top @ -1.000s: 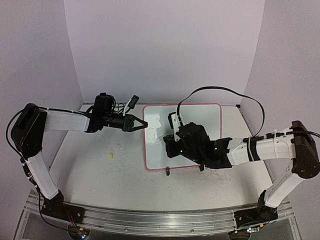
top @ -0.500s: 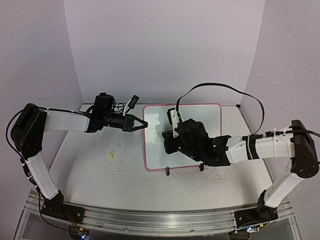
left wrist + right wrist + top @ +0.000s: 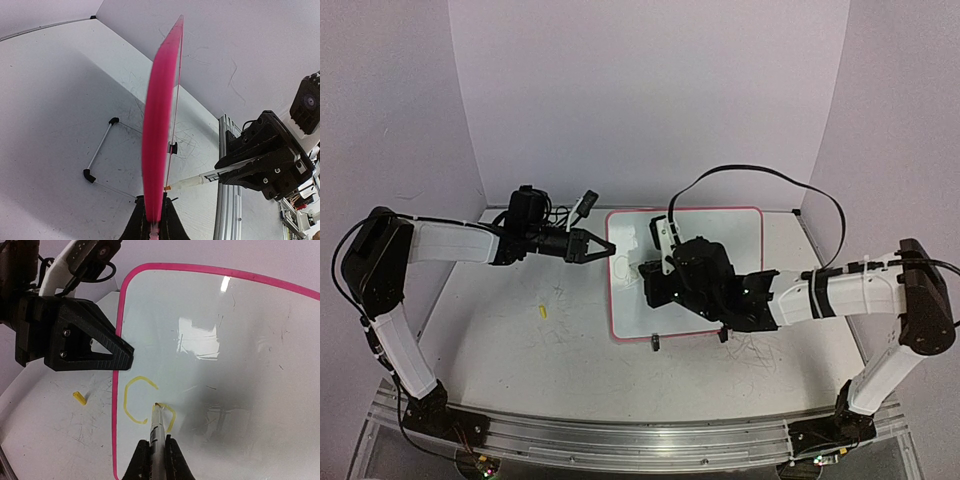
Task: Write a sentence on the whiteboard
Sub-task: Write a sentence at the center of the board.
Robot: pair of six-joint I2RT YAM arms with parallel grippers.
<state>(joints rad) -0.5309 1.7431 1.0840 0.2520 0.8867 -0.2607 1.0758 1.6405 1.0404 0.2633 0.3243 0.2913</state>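
Grip: right jaws pinch marker [image 3: 156, 426], tip touching whiteboard [image 3: 250, 355] just beside its left rim, on second yellow letter of sentence [image 3: 136, 401]. Blank board runs rightward from tip, along its long axis. Left jaws clamp that rim, apparently steadying it.

White arm shells [image 3: 450, 242], black joints [image 3: 375, 265], black screw-studded triangular left hand [image 3: 603, 249], looping black cable [image 3: 760, 169].

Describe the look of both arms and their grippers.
The left arm and right arm have white shells with black joints. A black cable loops above the right arm. The left gripper and right gripper are black, with tapered wedge-shaped fingers.
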